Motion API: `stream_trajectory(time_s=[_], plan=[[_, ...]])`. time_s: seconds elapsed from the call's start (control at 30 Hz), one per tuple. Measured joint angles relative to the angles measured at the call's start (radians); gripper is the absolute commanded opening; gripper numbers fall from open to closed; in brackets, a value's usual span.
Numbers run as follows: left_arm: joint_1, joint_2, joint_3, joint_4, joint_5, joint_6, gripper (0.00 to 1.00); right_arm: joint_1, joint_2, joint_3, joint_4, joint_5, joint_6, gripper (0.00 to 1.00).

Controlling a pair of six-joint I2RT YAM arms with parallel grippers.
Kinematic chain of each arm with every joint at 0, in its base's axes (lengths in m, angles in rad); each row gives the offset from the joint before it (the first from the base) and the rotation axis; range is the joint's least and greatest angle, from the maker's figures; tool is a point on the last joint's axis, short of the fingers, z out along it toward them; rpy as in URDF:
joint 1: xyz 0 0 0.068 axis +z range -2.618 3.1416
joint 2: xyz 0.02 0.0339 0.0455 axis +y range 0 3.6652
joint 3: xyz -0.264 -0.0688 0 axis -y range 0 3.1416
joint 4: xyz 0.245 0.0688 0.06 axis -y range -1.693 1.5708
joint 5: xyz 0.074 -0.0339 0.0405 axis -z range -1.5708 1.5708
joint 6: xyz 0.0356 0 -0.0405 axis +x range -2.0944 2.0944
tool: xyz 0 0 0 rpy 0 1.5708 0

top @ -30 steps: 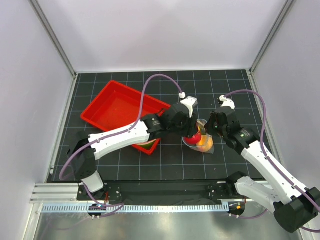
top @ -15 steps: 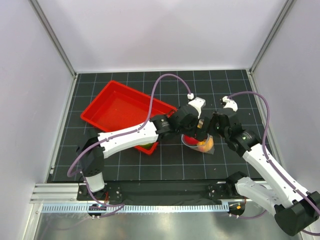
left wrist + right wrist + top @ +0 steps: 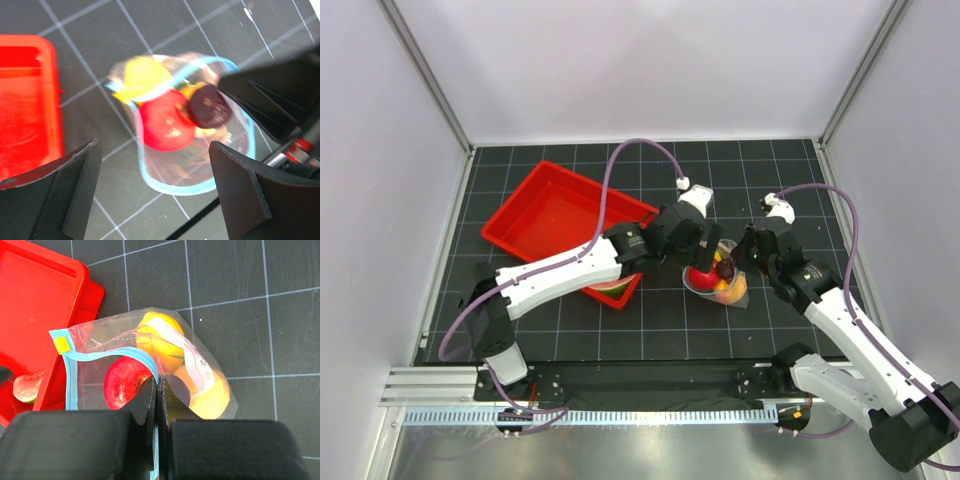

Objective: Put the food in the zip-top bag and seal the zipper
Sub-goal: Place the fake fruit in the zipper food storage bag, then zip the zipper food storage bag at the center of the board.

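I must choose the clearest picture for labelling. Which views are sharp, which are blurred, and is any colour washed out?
Left wrist: soft all over, the red apple and the zipper smeared, the red tray glowing without detail. Right wrist: sharp on the zip-top bag and the grid lines. Top external: sharp, evenly lit, but everything is small.

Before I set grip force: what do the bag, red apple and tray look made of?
Bag: thin clear plastic film, creased, see-through. Red apple: probably hard plastic, glossy highlights. Tray: rigid red plastic, smooth moulded rim.
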State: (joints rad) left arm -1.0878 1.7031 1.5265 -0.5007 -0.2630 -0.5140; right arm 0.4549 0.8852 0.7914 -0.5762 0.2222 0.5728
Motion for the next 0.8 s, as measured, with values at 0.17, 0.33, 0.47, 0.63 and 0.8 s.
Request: stream_trajectory(time_s=[0.17,0.33,0.47,0.63,0.8], plan=[[0.069,-0.012,0.0,-0.018,0.009,-0.002,0.78,0.0,0.0,0.0,0.0,0.0,-0.017,0.01],[0.102,0.004,-0.002,-0.016,0.055,-0.006,0.68,0.0,0.0,0.002,0.0,-0.001,-0.041,0.01],[0.102,0.027,-0.027,0.014,0.105,-0.027,0.54,0.0,0.0,0.004,0.0,-0.009,-0.063,0.01],[0.102,0.068,-0.035,0.043,0.171,-0.051,0.34,0.0,0.0,0.013,-0.002,-0.023,-0.083,0.01],[0.104,0.067,-0.109,0.123,0.196,-0.094,0.0,0.0,0.003,0.024,-0.008,-0.078,-0.112,0.01]])
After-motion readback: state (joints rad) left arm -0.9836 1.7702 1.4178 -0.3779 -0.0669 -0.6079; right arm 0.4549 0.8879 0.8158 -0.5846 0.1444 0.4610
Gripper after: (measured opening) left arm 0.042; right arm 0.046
